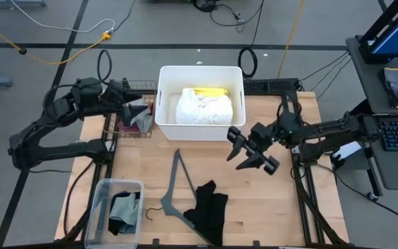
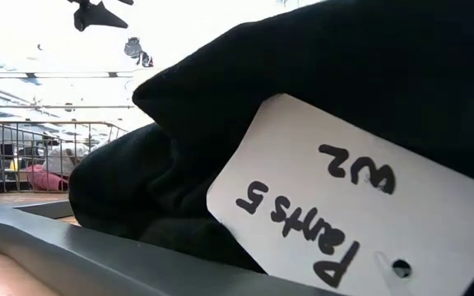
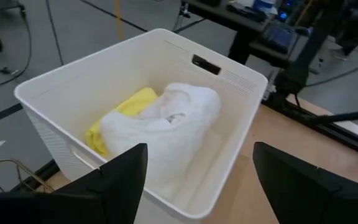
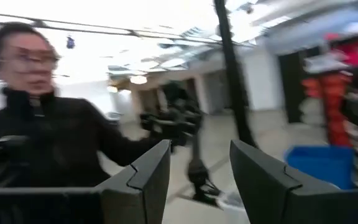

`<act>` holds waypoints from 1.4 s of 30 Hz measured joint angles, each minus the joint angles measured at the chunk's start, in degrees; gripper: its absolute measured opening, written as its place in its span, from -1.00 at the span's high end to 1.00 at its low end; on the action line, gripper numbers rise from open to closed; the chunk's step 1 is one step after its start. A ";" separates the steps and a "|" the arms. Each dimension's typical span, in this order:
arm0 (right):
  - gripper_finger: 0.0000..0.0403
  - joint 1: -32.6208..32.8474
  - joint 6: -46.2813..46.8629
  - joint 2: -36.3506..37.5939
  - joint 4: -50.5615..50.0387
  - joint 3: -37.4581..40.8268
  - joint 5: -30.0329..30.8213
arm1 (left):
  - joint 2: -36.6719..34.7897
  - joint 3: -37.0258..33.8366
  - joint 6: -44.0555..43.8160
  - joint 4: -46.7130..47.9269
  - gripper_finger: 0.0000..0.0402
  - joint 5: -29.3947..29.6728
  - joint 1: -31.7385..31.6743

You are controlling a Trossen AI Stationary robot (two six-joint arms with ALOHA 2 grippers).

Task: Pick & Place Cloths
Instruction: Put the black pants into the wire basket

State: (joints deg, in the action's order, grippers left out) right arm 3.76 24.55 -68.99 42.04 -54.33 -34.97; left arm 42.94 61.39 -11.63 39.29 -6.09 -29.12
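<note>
A white cloth and a yellow cloth lie in the white bin; the left wrist view shows the white cloth partly on the yellow one. A black cloth lies on the table near its near edge and fills the low view with its paper tag. Maroon and pale grey cloths sit in a wire basket left of the bin. My left gripper hangs open beside the bin's left wall. My right gripper is open above the table, right of the bin's near corner.
A thin grey hanger lies on the wood beside the black cloth. A clear box at the near left corner holds teal, sage and dark cloths. A person in black stands off the table's near side. Bare wood lies between the bin and the hanger.
</note>
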 joint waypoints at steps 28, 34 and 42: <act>0.21 22.86 6.35 -14.89 -51.97 -13.45 36.74 | -8.57 -11.79 -1.54 -9.66 -0.44 0.14 8.69; 0.21 23.17 2.48 -19.10 -58.79 -13.42 33.40 | -8.57 -11.79 -2.00 -9.81 -0.45 0.62 8.69; 0.21 20.59 -6.05 -23.13 -61.20 -13.44 29.91 | -8.57 -11.79 -4.07 -9.80 -0.42 0.68 8.69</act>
State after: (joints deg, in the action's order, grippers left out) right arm 24.35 18.50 -92.12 -19.16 -67.77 -5.06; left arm 34.37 49.60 -15.70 29.49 -5.41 -20.43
